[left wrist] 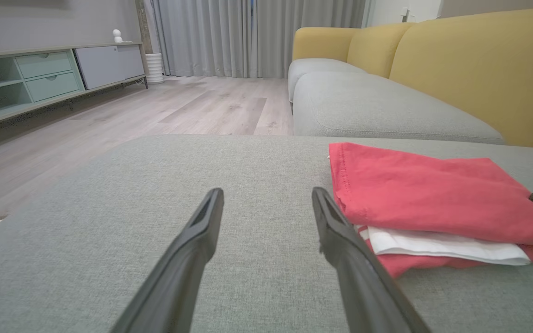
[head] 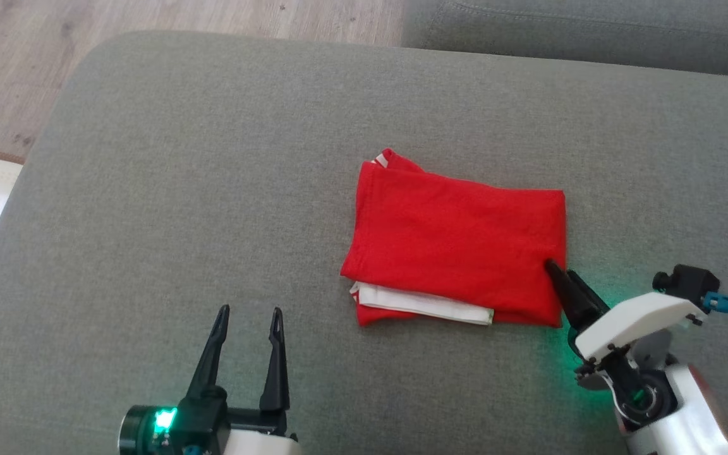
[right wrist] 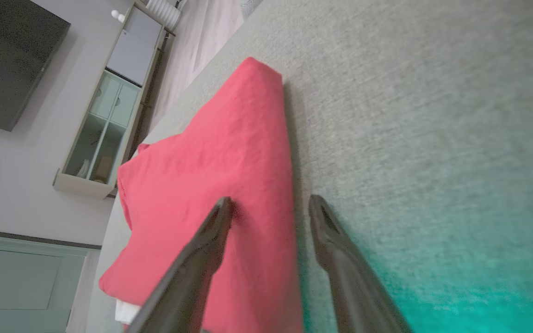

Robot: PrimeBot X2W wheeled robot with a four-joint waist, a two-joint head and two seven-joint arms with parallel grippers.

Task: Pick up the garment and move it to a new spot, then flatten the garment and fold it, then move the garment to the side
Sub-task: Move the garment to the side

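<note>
A long sideboard (left wrist: 40,74) is seen in the left wrist view at 10 o'clock, with two pale green drawers, a grey door and open shelf compartments; what is kept in them cannot be made out. In the right wrist view its open compartments (right wrist: 104,125) are shown, contents too blurred to tell.

The red garment (head: 459,246) is laid folded into a soft, roughly rectangular stack on a grey upholstered seat (head: 212,158) of coarse woven fabric with rounded corners. It is placed just to the 3 o'clock side of the head view's centre. A white layer (head: 421,303) is sandwiched along its 6 o'clock edge, and a stitched hem is visible on the matte, lightly creased cloth (left wrist: 433,194).

The left gripper (head: 250,309) is held at 7 o'clock of the garment, clear of it – its two tapered dark fingers are spread wide above bare upholstery (left wrist: 267,192).

The right gripper (head: 553,265) is set at the garment's 4 o'clock corner. Its fingers are parted (right wrist: 269,200) – one tip is pressed on the red cloth (right wrist: 229,152), the other is rested on the grey seat just beside the folded edge. Green light is cast on the fabric around it
</note>
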